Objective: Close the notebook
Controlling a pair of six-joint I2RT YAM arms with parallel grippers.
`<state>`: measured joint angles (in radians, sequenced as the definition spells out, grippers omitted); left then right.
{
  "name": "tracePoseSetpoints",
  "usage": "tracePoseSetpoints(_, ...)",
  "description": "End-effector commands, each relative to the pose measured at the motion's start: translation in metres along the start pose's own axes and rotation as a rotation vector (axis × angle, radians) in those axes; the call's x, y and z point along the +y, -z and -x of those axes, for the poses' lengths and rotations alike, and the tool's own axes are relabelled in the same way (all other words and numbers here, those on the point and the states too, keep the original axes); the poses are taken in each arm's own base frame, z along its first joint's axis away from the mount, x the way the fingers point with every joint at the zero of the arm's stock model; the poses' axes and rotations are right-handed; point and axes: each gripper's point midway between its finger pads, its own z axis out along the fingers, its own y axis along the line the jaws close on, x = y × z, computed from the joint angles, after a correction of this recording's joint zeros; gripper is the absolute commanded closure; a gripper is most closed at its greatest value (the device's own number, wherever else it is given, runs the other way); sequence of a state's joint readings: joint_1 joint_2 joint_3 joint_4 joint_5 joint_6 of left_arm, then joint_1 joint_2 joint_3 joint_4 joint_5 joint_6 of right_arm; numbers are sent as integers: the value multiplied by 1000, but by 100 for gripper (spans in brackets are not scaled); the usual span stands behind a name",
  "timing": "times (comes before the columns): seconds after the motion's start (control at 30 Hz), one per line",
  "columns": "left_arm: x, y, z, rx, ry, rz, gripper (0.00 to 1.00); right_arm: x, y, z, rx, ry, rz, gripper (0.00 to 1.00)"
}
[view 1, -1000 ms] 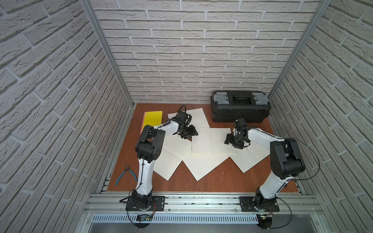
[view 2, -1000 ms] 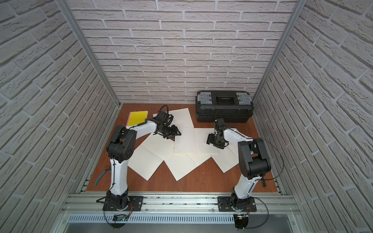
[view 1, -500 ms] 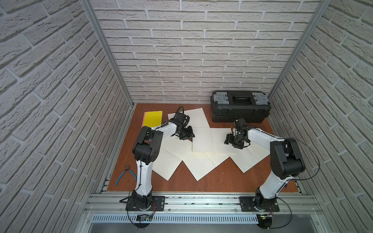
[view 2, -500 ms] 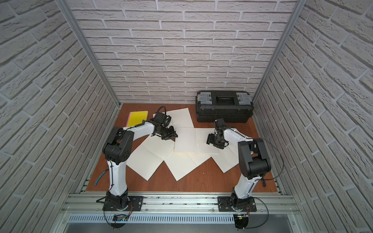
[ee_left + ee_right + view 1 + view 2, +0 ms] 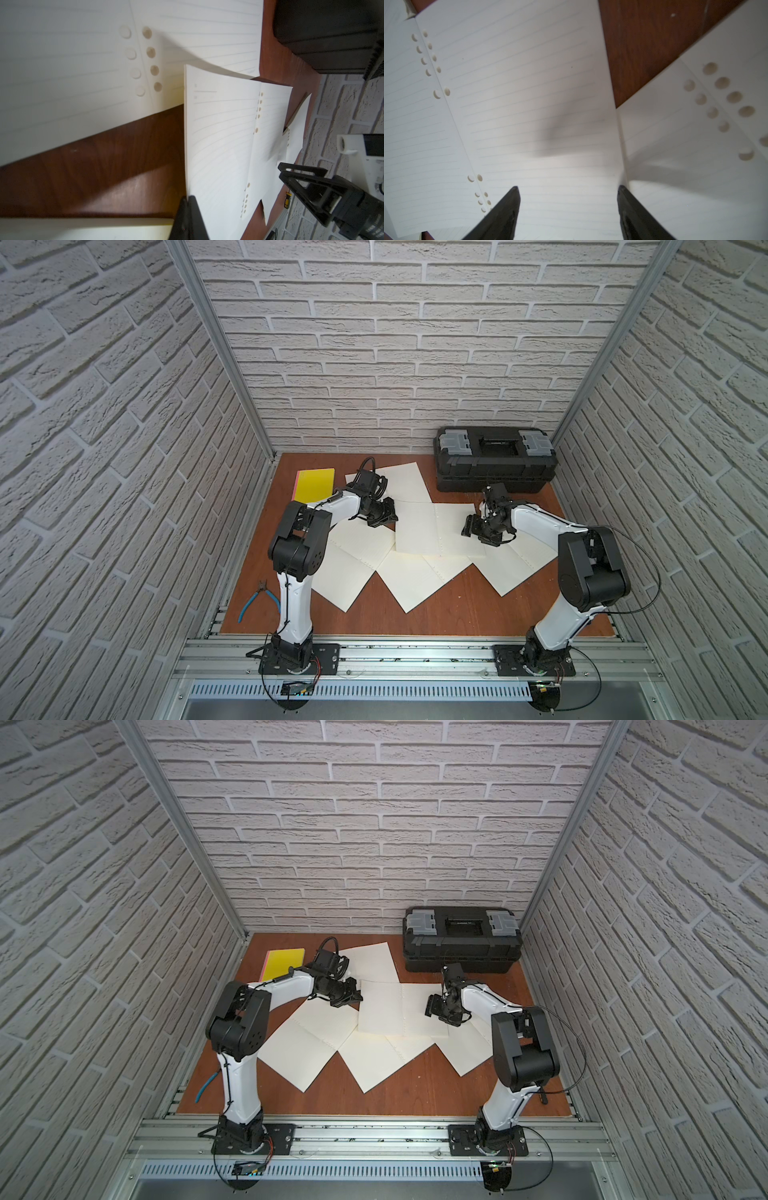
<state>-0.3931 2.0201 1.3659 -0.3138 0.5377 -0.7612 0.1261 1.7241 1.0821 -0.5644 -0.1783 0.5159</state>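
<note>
Nearby, loose lined spreads [image 5: 345, 568] fan out beside and beneath the open notebook [image 5: 432, 531], which lies at the table's [image 5: 457, 614] centre, overlapping several of them. A black toolbox [image 5: 494, 466] sits at 1 o'clock, a yellow pad [image 5: 315, 484] at 11 o'clock, and blue pliers [image 5: 257, 599] at 8 o'clock, near the board's edge. The left arm reaches in from 7 o'clock, elbow raised and wrist low. The left gripper [image 5: 188, 199] is pressed together, pinching the notebook's 9 o'clock page edge, which curls up off the table. The right arm comes from 5 o'clock. The right gripper [image 5: 568, 189] is spread over the 3 o'clock page, with one fingertip at that page's outer edge; contact with the paper cannot be told.
</note>
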Motion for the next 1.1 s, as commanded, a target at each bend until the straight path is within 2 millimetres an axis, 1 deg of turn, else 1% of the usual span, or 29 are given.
tracePoseSetpoints(0.0, -8, 17, 6, -33, -15, -27, 100, 5, 15, 6, -44, 7, 28, 26)
tracePoseSetpoints(0.13, -2, 30, 6, -42, -9, -15, 100, 7, 19, 8, -55, 8, 37, 26)
tracePoseSetpoints(0.2, 3, 41, 4, -45, -4, -7, 100, 9, 20, 10, -59, 10, 43, 26)
tracePoseSetpoints(0.33, 17, 58, -9, -28, -9, 32, 100, 13, 20, 10, -56, 15, 60, 26)
tracePoseSetpoints(0.47, 31, 76, -23, -16, -5, 68, 100, 18, 18, 10, -54, 20, 77, 26)
tracePoseSetpoints(0.6, 36, 92, -29, -26, -9, 85, 100, 26, 14, 8, -44, 37, 98, 26)
tracePoseSetpoints(0.7, 39, 104, -30, -31, -13, 97, 100, 37, 8, 3, -30, 60, 110, 26)
tracePoseSetpoints(0.87, 36, 121, -23, -58, -24, 101, 100, 55, -2, -3, -16, 78, 142, 26)
tracePoseSetpoints(0.97, 24, 125, -15, -78, -31, 66, 100, 64, -8, -6, -3, 85, 159, 27)
tracePoseSetpoints(1.07, 11, 124, -10, -86, -47, 38, 98, 69, -14, -9, 10, 90, 161, 27)
